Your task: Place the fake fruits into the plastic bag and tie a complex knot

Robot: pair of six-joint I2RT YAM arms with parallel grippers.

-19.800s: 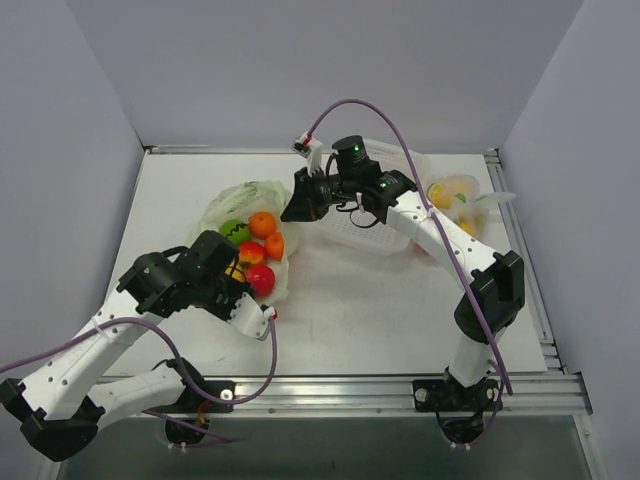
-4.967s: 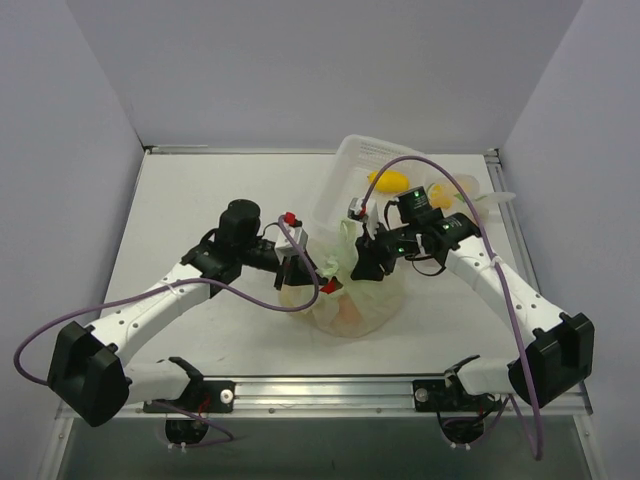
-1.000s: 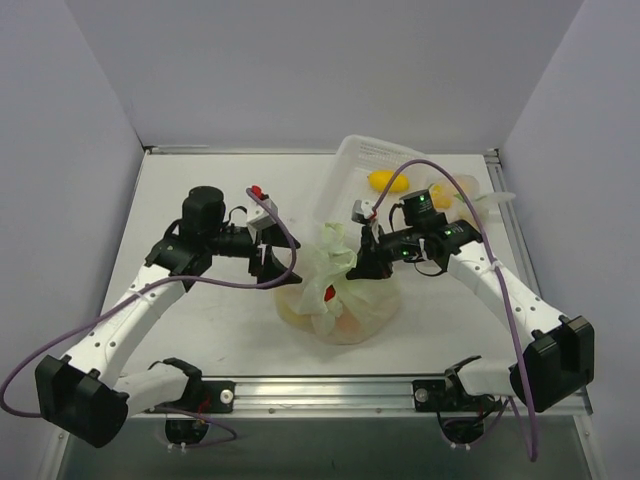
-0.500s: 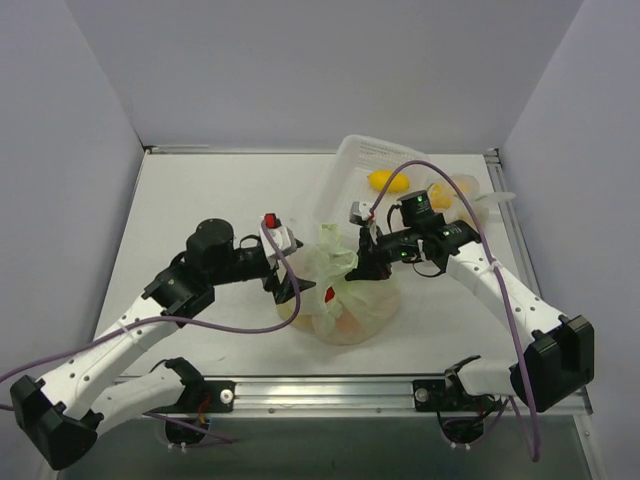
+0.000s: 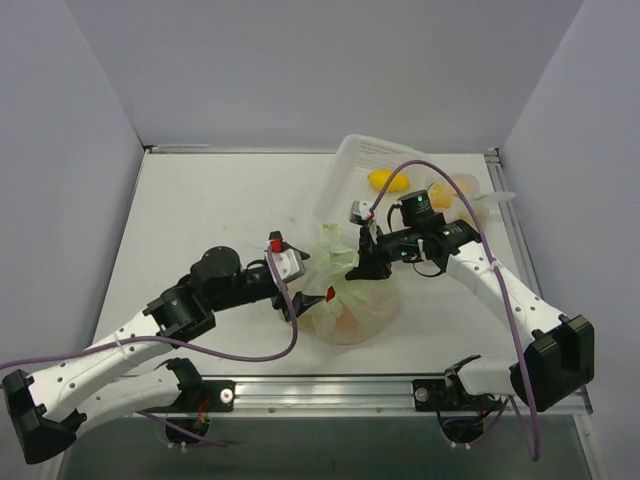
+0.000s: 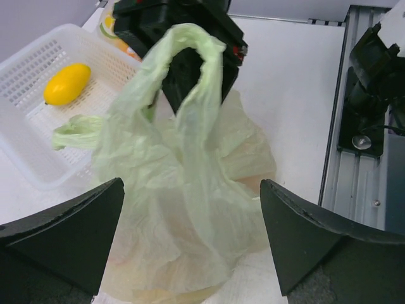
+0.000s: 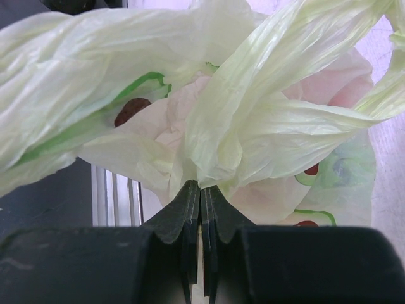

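**Q:** Top view?
**A:** The bag (image 5: 358, 312) sits low in the centre of the frame, with orange fruit (image 5: 345, 322) dim through the film. My left gripper (image 5: 300, 300) is just beside its left edge, spread wide and holding nothing. My right gripper (image 5: 362, 270) pinches the gathered plastic at the bag's top.

**Q:** Left wrist?
**A:** My fingers (image 6: 63, 234) stand apart at both lower corners, the bag between them. A lemon (image 6: 66, 83) lies in the white basket (image 6: 25, 145), upper left.

**Q:** Right wrist?
**A:** Jaws pressed together on bunched bag, bottom centre.
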